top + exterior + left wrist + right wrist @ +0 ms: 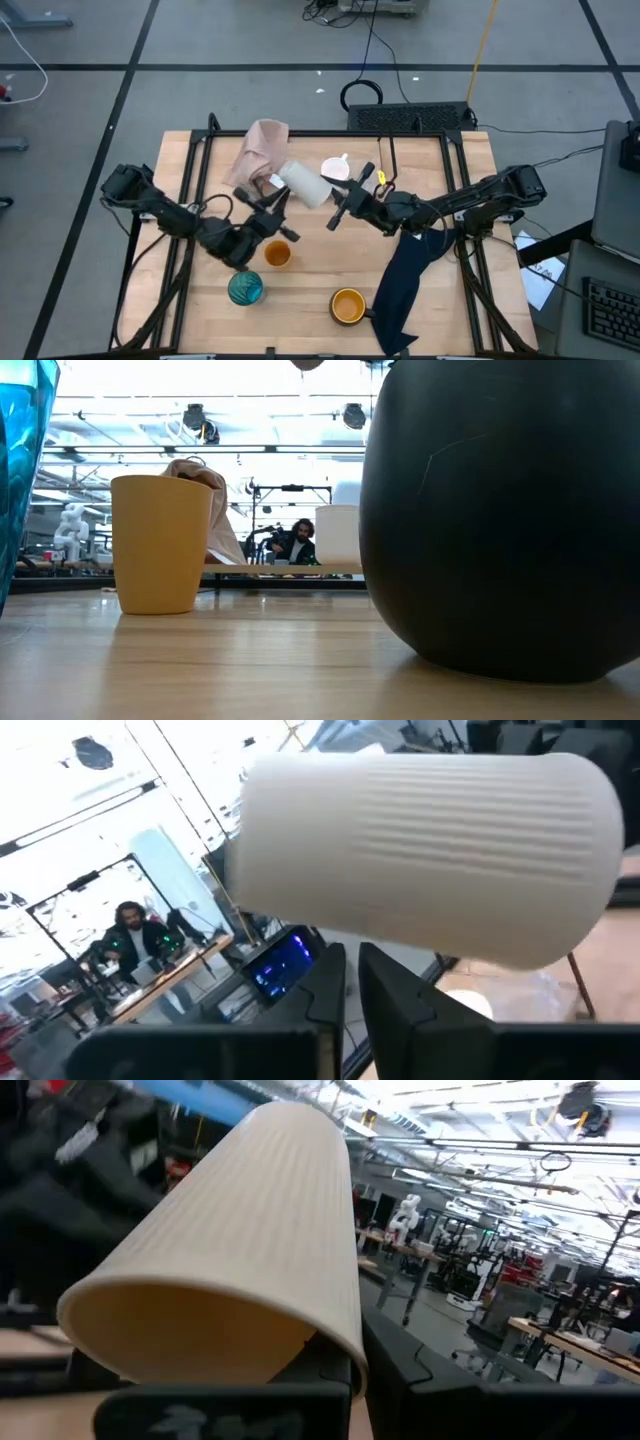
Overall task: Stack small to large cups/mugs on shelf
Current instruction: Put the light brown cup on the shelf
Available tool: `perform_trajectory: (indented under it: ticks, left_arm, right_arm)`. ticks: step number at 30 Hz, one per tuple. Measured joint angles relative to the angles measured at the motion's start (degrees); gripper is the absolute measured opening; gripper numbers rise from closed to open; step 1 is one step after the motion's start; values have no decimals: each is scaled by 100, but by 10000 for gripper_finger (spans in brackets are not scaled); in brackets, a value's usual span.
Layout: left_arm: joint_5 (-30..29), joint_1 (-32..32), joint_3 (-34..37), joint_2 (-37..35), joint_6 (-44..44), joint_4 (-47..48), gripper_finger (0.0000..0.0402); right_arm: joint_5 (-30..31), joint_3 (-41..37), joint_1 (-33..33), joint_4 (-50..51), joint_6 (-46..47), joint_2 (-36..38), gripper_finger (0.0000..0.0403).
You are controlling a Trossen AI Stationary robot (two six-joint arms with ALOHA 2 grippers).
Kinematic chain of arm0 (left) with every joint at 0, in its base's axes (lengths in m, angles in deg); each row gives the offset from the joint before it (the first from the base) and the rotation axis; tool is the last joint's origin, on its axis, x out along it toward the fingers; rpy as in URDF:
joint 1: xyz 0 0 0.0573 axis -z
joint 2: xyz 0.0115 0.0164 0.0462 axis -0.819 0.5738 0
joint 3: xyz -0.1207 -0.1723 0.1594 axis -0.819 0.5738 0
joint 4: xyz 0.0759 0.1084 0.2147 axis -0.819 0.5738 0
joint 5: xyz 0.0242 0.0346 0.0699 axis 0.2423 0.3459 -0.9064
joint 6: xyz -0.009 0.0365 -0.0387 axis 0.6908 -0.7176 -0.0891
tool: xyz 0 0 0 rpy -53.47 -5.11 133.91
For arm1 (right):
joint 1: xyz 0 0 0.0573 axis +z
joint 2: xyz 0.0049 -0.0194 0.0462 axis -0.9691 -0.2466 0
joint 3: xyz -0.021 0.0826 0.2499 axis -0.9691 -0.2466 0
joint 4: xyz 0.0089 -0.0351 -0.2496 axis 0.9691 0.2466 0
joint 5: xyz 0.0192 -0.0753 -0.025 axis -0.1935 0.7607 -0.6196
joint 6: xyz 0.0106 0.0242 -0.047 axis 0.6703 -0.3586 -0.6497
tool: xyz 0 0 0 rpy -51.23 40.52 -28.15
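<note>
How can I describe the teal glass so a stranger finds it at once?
Look at the wooden table's half under the left arm, away from the pink cloth. Beside the small orange cup, the teal glass is the only blue-green vessel.

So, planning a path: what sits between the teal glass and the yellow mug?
Nothing: the high view shows bare tabletop from the teal glass to the yellow mug.

**Hidden, cropped and unclear**

Teal glass [18,470] cropped by the low view's edge, only a sliver showing. Dark round mass [500,520] cut off above and at the side, blocking everything behind. Beige cup [430,850] hiding part of the room beyond. Shelf rods beside the pink cloth [262,150] too thin to trace.
</note>
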Motion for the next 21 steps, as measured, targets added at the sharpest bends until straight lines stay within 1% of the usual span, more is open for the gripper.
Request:
perform_trajectory:
  ticks: [2,6,9,13,17,21]
  left_arm:
    - [-178,201,0,-160,-78,75,39]
    - [-202,636,4,-488,27,423,49]
    - [-203,856,0,-607,113,497,64]
    - [-155,1027,4,-678,21,606,95]
    - [-181,1075,6,-671,51,699,137]
    - [-661,1063,7,-679,191,680,164]
  right_arm:
    - [98,0,20,203,-2,57,0]
    - [127,2,55,373,-45,122,0]
    - [106,2,72,441,-150,122,0]
    - [125,2,58,600,-147,124,0]
    - [118,3,66,735,-171,123,0]
    - [82,15,-20,1163,-236,245,0]
